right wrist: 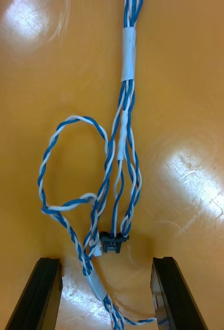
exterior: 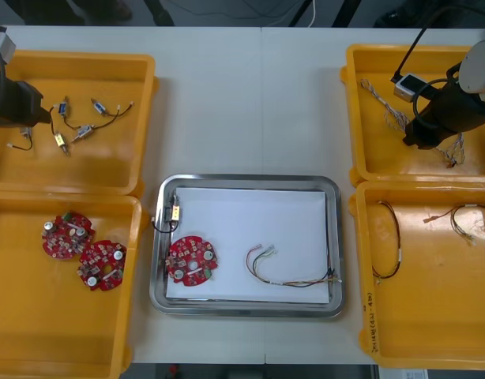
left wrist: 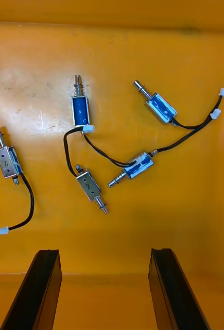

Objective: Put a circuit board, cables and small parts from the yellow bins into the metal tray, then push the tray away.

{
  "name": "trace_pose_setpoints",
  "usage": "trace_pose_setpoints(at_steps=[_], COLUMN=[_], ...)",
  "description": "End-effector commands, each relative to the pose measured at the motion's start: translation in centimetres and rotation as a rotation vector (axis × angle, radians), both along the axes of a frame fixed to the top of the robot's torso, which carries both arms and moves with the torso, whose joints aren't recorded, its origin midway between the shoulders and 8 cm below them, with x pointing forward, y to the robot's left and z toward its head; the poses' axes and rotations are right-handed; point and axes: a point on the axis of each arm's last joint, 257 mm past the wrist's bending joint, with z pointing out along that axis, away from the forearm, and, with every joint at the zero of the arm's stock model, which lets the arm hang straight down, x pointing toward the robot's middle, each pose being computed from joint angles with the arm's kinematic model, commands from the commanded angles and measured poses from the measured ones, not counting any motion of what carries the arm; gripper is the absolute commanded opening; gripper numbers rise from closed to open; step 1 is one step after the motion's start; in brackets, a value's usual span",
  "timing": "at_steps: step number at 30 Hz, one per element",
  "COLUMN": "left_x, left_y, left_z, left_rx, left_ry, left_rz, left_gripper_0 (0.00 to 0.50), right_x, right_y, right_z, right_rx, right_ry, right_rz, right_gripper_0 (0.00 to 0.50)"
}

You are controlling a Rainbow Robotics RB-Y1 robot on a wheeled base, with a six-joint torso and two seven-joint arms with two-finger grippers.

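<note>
Now R gripper [right wrist: 105, 263] spread over cable [right wrist: 128, 62], prob. hovering.

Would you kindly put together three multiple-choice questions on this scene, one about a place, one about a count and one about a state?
1. Where is the right gripper?
A. Over the metal tray
B. Over the far right bin, above the blue and white cable
C. Over the bare table

2. How many circuit boards lie in the near left bin?
A. Two
B. Four
C. None

3. What state is the left gripper in?
A. Shut on a small part
B. Shut on nothing
C. Open

Answers:
1 B: its fingers frame the cable on that bin's floor.
2 A: two red boards lie there.
3 C: its fingers stand apart with nothing between them.
</note>
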Motion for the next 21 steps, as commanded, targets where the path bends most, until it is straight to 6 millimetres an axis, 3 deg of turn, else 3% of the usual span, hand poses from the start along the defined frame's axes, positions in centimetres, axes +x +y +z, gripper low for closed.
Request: trace_pose_setpoints(at_steps=[1,8,20,21], left_x=[0.3,1.5,1.9,1.9], left_y=[3.2,5.2,7.5,7.7], left_z=[1.3,0.8,0.3,0.0], left_rx=[0.086,0.124,0.194,0.204], left_ry=[-0.047,-0.073,-0.072,-0.07], left_rz=[-0.025,-0.06,-0.117,-0.13], left_gripper_0=[0.5,0.5,0.5,0.5], right_x=[0.3,0.1,0.1,0.0], right_y=[0.4,-0.5,-0.7,-0.7], right_z=[0.3,-1.3,-1.6,-1.7], right_rx=[-0.008,0.02,0.029,0.032], right_ry=[-0.015,-0.001,-0.002,0.003], right_rz=[0.006,-0.026,-0.042,-0.044], right_gripper_0=[0.5,0.5,0.5,0.37])
